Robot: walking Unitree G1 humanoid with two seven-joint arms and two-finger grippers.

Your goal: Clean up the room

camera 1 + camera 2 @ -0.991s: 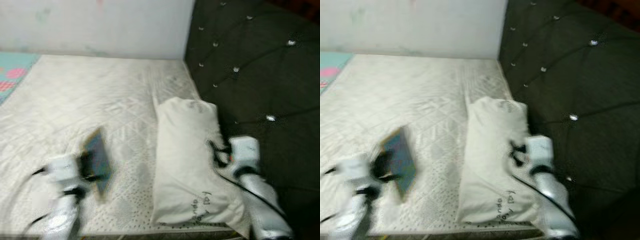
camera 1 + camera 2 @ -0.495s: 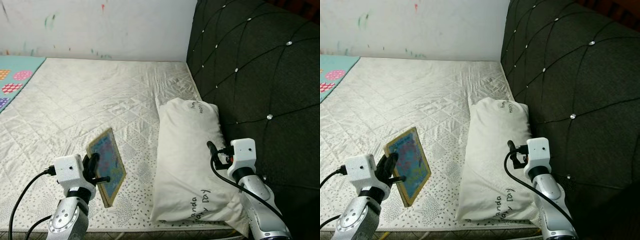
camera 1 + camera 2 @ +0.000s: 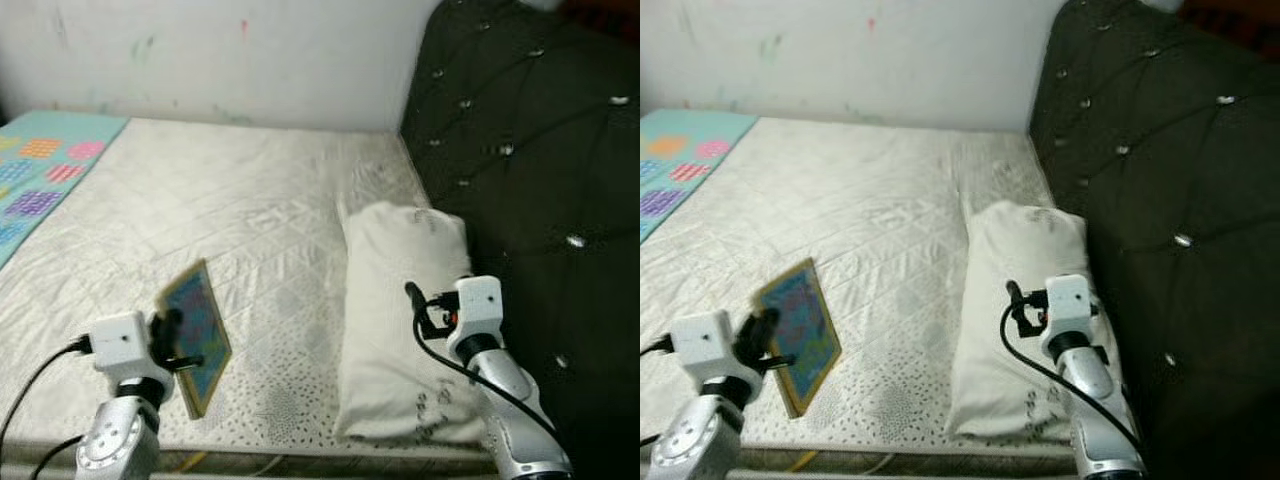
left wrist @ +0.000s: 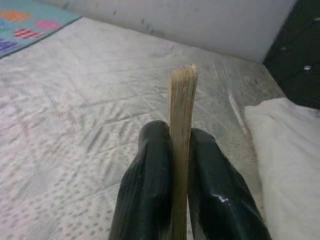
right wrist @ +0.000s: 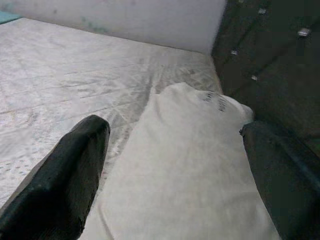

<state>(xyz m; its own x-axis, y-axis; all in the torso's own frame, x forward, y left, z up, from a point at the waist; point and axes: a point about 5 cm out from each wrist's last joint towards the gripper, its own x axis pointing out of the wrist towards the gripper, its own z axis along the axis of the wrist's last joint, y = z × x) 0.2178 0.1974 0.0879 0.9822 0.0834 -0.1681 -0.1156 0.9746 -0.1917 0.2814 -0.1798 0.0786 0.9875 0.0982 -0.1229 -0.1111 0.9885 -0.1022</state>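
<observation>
A thin board book (image 3: 195, 335) with a blue patterned cover stands nearly on edge above the bed's near left part. My left gripper (image 3: 167, 340) is shut on it, and in the left wrist view its pale page edge (image 4: 181, 145) is pinched between the two black fingers (image 4: 145, 195). A white pillow (image 3: 405, 320) lies lengthwise along the bed's right side by the headboard. My right gripper (image 3: 415, 305) hovers over the pillow's middle, open, with its fingers (image 5: 65, 175) spread wide apart and nothing between them.
The white quilted mattress (image 3: 250, 220) stretches ahead to a pale wall (image 3: 220, 50). A dark tufted headboard (image 3: 540, 170) rises on the right. A teal patterned blanket (image 3: 40, 170) lies at the far left. A cable hangs by the bed's near edge (image 3: 260, 455).
The camera has swung, so the whole scene sits further right. The book stays in my left gripper, a little further left. My right gripper remains over the pillow.
</observation>
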